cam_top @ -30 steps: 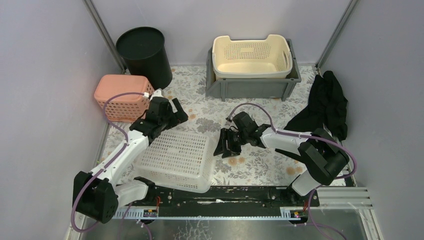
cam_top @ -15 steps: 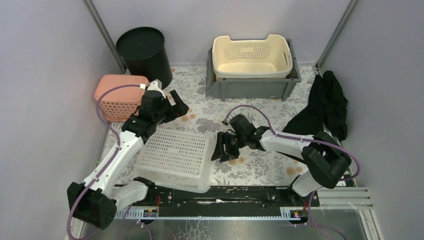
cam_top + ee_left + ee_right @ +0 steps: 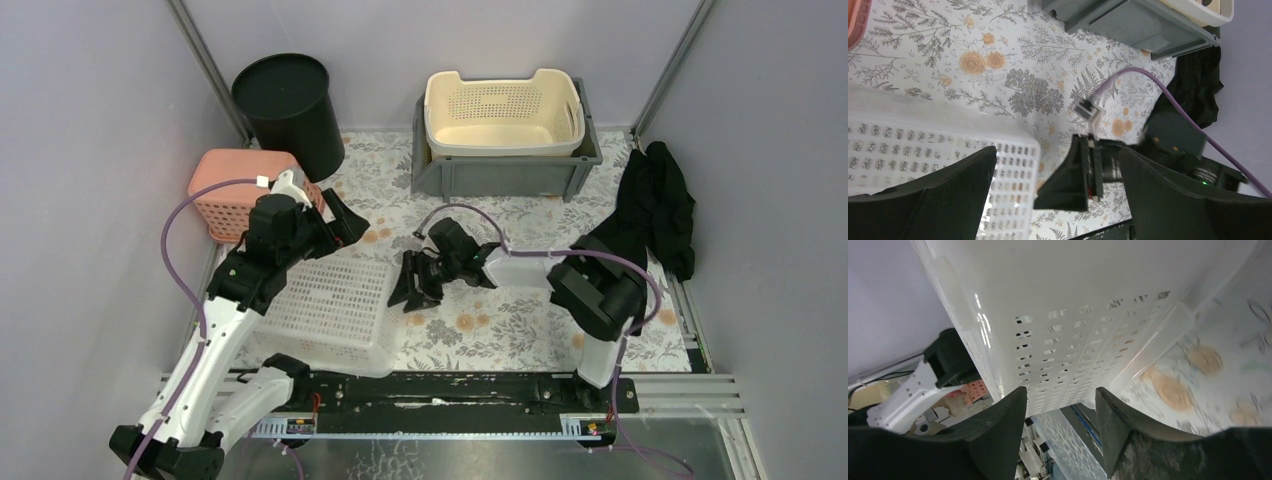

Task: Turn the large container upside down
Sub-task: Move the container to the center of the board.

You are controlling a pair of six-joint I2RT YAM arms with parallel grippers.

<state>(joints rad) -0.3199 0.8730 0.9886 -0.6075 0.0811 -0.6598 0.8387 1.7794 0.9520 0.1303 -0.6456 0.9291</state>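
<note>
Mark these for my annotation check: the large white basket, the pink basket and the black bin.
large white basket (image 3: 345,300), top external view, on its perforated upper face.
pink basket (image 3: 230,165), top external view, on its smooth upper face.
black bin (image 3: 283,90), top external view, on its round top.

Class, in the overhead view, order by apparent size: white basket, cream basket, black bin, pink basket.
1. white basket
2. cream basket
3. black bin and pink basket: about alike; left arm covers part of the pink one.
</note>
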